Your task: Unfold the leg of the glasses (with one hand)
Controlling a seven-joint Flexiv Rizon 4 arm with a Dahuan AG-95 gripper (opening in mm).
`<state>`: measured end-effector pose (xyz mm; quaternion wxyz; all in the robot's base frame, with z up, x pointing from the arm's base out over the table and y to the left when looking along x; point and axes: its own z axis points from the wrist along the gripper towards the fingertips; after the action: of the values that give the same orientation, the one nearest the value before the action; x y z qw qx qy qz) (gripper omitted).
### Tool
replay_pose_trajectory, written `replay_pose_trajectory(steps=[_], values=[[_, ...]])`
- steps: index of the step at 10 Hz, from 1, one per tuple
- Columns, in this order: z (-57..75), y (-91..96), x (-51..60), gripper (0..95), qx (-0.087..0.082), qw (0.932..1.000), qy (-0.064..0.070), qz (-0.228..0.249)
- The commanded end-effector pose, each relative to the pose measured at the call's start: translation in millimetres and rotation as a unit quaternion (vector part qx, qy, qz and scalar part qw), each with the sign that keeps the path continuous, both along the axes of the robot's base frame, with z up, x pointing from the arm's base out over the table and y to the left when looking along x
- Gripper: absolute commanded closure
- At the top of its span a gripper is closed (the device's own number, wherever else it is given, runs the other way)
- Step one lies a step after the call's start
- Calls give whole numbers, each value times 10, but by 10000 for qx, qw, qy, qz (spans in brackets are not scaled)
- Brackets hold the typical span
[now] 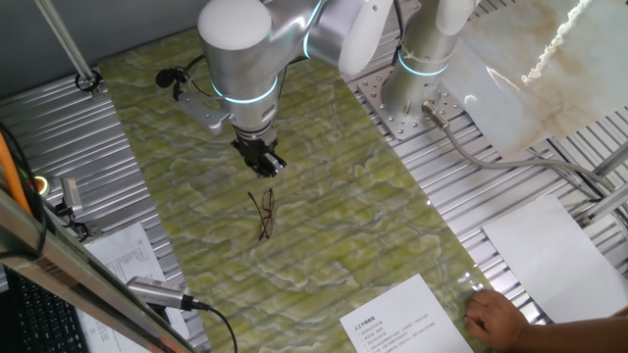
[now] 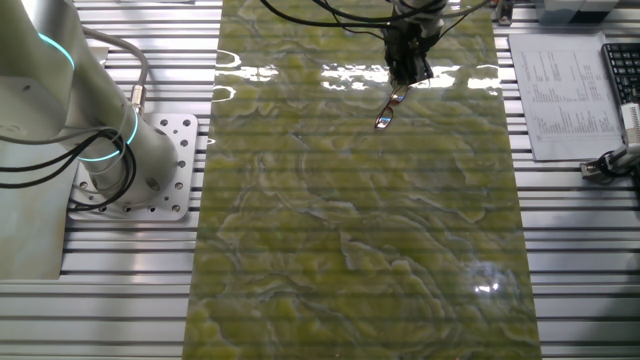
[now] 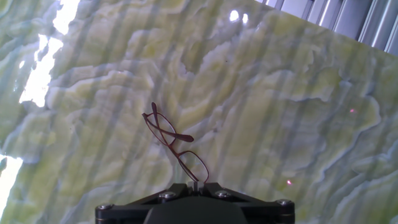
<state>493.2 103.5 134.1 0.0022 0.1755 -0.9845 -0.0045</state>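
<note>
The fingers are together; the hand (image 1: pixel 263 159) base shows at bottom centre of the hand view. It hangs just above the glasses (image 3: pixel 176 145), which lie w/ legs crossed on the green marbled mat (image 1: pixel 334 226), centre-left in one fixed view. A bare human hand (image 1: pixel 496 319) sits lower right.

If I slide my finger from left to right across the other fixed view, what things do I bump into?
The robot arm's base → the green marbled mat → the glasses lying on it, just under the gripper → the printed paper sheet → the keyboard.
</note>
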Motion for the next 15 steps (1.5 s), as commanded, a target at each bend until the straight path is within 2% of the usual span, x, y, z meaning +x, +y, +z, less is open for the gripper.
replay_pose_trajectory(steps=[1,5,8,15], values=[[0,-9,-8,950,13,9999,20,120],[0,-9,-8,950,-7,9999,40,162],[-1,-9,-9,950,-3,9995,-54,322],[-2,-9,-10,950,5,9990,-30,446]])
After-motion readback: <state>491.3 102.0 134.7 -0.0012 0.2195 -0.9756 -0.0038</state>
